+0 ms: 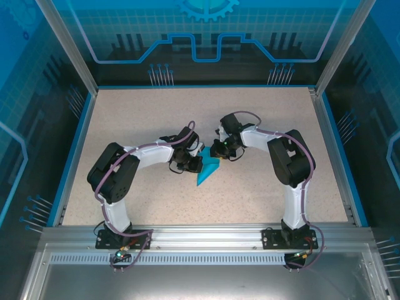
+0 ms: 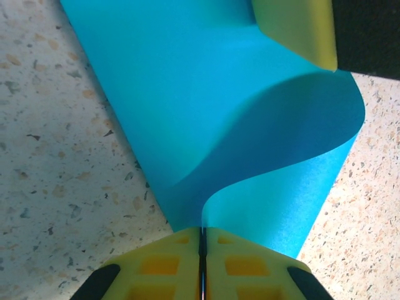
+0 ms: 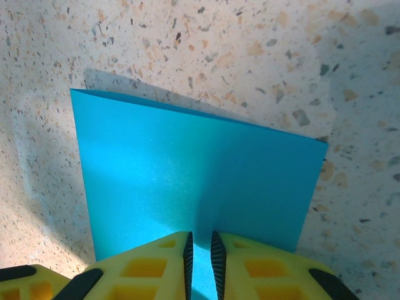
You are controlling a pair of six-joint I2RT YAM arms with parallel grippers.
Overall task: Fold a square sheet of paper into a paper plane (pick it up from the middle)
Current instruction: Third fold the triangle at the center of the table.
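**Left Gripper Pinched on the Blue Paper at Mid-Table**

From above, the two arms bent inward from their bases on the aluminium rail (image 1: pixel 206 236) and met near the middle of the table (image 1: pixel 262 194). Each elbow was raised and each forearm angled down toward the other. The left gripper (image 1: pixel 192 164) and the right gripper (image 1: pixel 220 150) stood close together, with the square sheet of paper (image 1: pixel 208 170) between and just below them. From this angle the paper looked like a cyan wedge pointing toward the near edge.

The table was a pale speckled surface with a blue rim (image 1: pixel 75 150). Around it stood clear panels printed with blue circuit and gear patterns (image 1: pixel 206 31). Purple-grey cables (image 1: pixel 150 149) ran along both arms.

The left wrist camera gave more than the overhead view could. The left gripper (image 2: pixel 202 234) had its yellow fingers pressed flat together on the paper's (image 2: pixel 187 94) near edge. From there the paper rose in a loose curl, one layer bowing out and casting a shadow on the one beneath. A yellow finger of the other gripper (image 2: pixel 300 28) touched its far corner.

The right wrist camera caught the right gripper (image 3: pixel 201 240) with its jaws narrow. A strip of the paper (image 3: pixel 187 169) ran between them, but it was not gripping the paper. In this view the paper appeared as a smooth, doubled panel with a straight far edge, and its shadow fell on the table beyond.
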